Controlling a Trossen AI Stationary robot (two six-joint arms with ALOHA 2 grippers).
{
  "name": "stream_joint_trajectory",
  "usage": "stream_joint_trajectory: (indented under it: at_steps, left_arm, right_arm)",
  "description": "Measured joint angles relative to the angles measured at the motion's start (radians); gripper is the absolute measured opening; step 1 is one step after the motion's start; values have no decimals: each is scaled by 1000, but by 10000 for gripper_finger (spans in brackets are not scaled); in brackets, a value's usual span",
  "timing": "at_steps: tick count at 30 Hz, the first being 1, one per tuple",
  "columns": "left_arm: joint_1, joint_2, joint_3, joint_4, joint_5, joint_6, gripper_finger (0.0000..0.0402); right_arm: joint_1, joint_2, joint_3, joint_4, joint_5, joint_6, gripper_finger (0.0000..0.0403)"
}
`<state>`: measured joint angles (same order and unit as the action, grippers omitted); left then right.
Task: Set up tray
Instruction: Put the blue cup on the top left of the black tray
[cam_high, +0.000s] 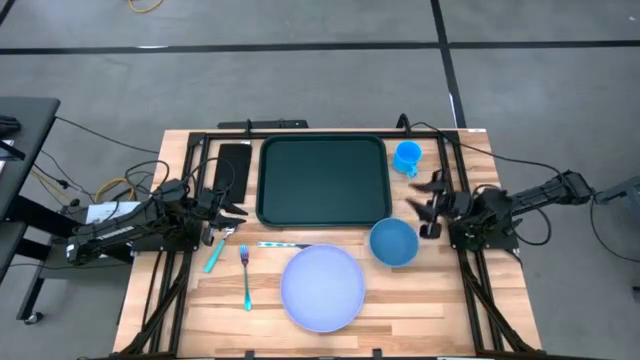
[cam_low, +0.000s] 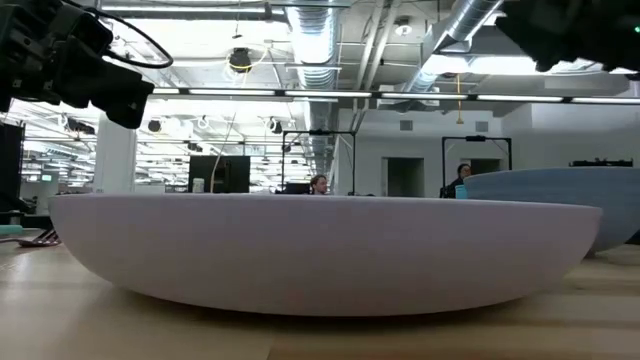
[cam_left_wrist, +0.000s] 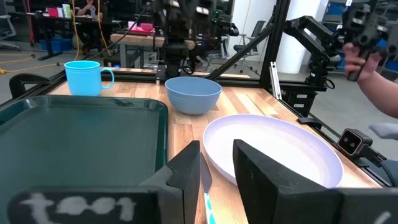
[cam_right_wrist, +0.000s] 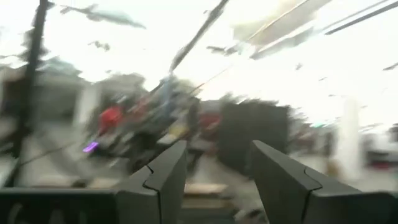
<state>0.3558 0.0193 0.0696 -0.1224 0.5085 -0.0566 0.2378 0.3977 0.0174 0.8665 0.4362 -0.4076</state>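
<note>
We see two arms built of dark, near-black links — blocky joint housings with thin black cables looping off the rear of each. The left gripper (cam_high: 226, 212) ends in two flat, angular black fingers (cam_left_wrist: 186, 180) with stepped inner faces; a strip of pale tape with handwritten marks crosses its body. The right gripper (cam_high: 428, 206) carries matching wedge-shaped matte fingers (cam_right_wrist: 163, 177).
</note>
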Motion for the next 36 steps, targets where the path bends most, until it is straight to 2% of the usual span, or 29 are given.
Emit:
stream_joint_trajectory:
  at_steps: [3, 5, 9, 11, 13, 15, 18, 21, 24, 27, 29, 33, 36]
  left_arm:
    - [0, 0, 0, 0, 0, 0, 84]
    - [0, 0, 0, 0, 0, 0, 84]
    - [0, 0, 0, 0, 0, 0, 84]
    - [0, 0, 0, 0, 0, 0, 84]
    - [0, 0, 0, 0, 0, 0, 84]
    - [0, 0, 0, 0, 0, 0, 84]
    - [0, 0, 0, 0, 0, 0, 84]
    - [0, 0, 0, 0, 0, 0, 84]
    - [0, 0, 0, 0, 0, 0, 84]
    - [0, 0, 0, 0, 0, 0, 84]
    - [0, 0, 0, 0, 0, 0, 84]
    - [0, 0, 0, 0, 0, 0, 84]
    - [0, 0, 0, 0, 0, 0, 84]
  right_arm:
    - [-29, 0, 0, 106, 58, -91, 169]
    - [-53, 0, 0, 169, 56, -113, 168]
    - [-98, 0, 5, 245, -45, 2, 161]
    - [-122, 3, 35, 216, -22, 41, 156]
    - [-143, 12, 92, 83, 38, 70, 153]
    - [-163, 31, 179, -151, 127, 116, 151]
    - [-203, 86, 352, -577, 270, 253, 151]
    - [-266, 162, 538, -1055, 312, 456, 152]
    - [-353, 240, 705, -1456, 224, 683, 154]
    - [-451, 309, 819, -1703, 70, 817, 154]
    - [-518, 352, 868, -1788, -40, 851, 154]
    - [-652, 430, 922, -1845, -244, 852, 154]
    - [-743, 499, 936, -1885, -342, 803, 157]
